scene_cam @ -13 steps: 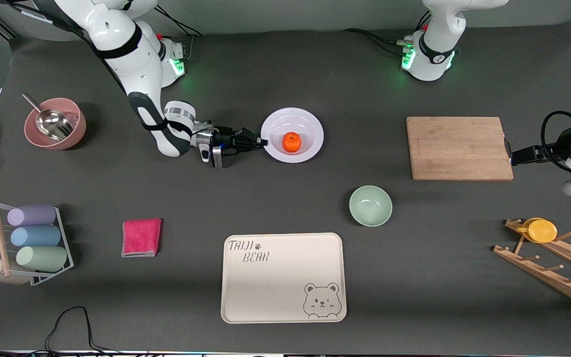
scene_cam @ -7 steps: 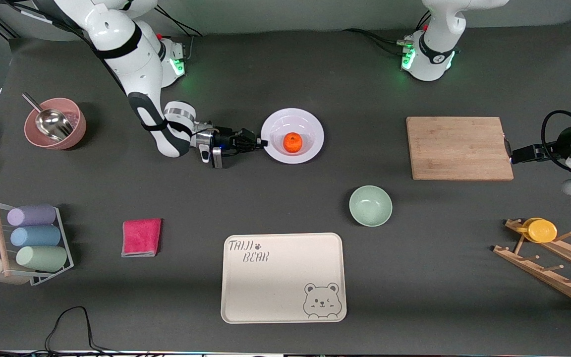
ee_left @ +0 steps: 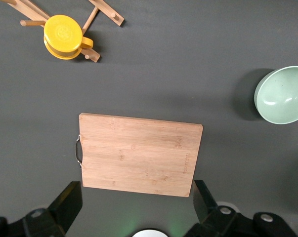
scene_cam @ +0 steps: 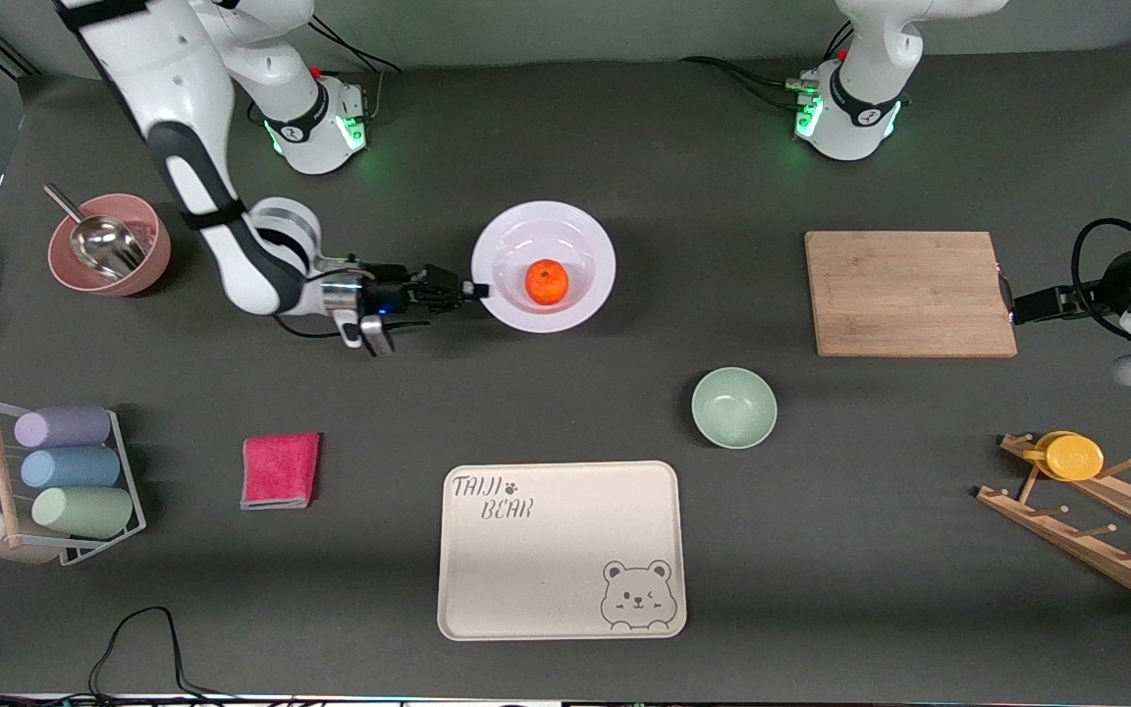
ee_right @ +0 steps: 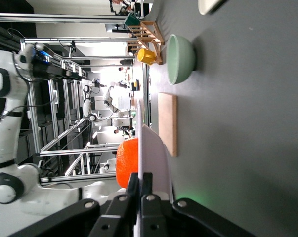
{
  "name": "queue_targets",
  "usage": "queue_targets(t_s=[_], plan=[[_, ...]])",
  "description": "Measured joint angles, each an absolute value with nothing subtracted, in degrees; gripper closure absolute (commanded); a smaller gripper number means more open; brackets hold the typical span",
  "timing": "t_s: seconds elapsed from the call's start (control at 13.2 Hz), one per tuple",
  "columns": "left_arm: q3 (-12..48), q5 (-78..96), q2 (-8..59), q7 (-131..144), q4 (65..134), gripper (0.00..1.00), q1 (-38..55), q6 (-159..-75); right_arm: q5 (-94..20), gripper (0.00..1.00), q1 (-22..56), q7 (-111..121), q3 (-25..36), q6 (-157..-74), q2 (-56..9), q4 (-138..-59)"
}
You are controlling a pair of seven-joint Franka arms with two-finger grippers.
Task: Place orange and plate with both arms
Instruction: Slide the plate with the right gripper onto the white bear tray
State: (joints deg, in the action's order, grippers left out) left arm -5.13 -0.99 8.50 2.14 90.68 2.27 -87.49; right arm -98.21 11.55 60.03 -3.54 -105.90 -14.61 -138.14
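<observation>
The white plate (scene_cam: 585, 236) carries the orange (scene_cam: 547, 282) in its well. My right gripper (scene_cam: 480, 290) is shut on the plate's rim at the side toward the right arm's end and holds it well up off the table. In the right wrist view the plate (ee_right: 151, 148) shows edge-on between the closed fingers (ee_right: 148, 190), with the orange (ee_right: 126, 163) beside it. My left gripper (scene_cam: 1017, 309) waits in the air at the end of the wooden cutting board (scene_cam: 909, 293). In the left wrist view it (ee_left: 137, 191) is open and empty over the board (ee_left: 139, 153).
A pale green bowl (scene_cam: 733, 407) and a beige bear tray (scene_cam: 560, 550) lie nearer the front camera. A pink bowl with a scoop (scene_cam: 109, 245), a red cloth (scene_cam: 280, 469) and a cup rack (scene_cam: 55, 481) are toward the right arm's end. A yellow cup (scene_cam: 1071, 456) sits on a wooden rack.
My right gripper has carried the plate with the orange toward the right arm's end of the table, and the plate looks lifted. The left arm has not moved.
</observation>
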Motion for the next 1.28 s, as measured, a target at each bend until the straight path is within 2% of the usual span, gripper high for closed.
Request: queue_targets(t_s=[0.3, 0.53, 0.75, 1.06, 1.28], plan=[[-5.12, -0.99, 8.51, 2.14, 90.68, 0.00, 2.28, -87.48, -95.05, 1.00, 10.84, 47.83, -3.64, -106.16, -4.27, -137.97], [-5.12, -0.99, 8.55, 2.14, 90.68, 0.00, 2.28, -87.37, -93.70, 1.00, 10.82, 45.29, -3.51, -107.10, -4.85, -133.21], [-5.12, -1.00, 8.69, 2.14, 90.69, 0.00, 2.28, -87.31, -92.36, 1.00, 10.66, 42.92, -3.04, -108.09, -13.90, -119.78], [-5.12, -1.01, 9.13, 2.14, 90.69, 0.00, 2.28, -87.29, -92.33, 1.00, 10.49, 40.55, -1.98, -108.16, -33.26, -97.19], [-5.12, -1.02, 9.15, 2.14, 90.68, 0.00, 2.28, -87.29, -92.32, 1.00, 10.36, 35.56, -1.39, -109.47, -45.03, -81.38]])
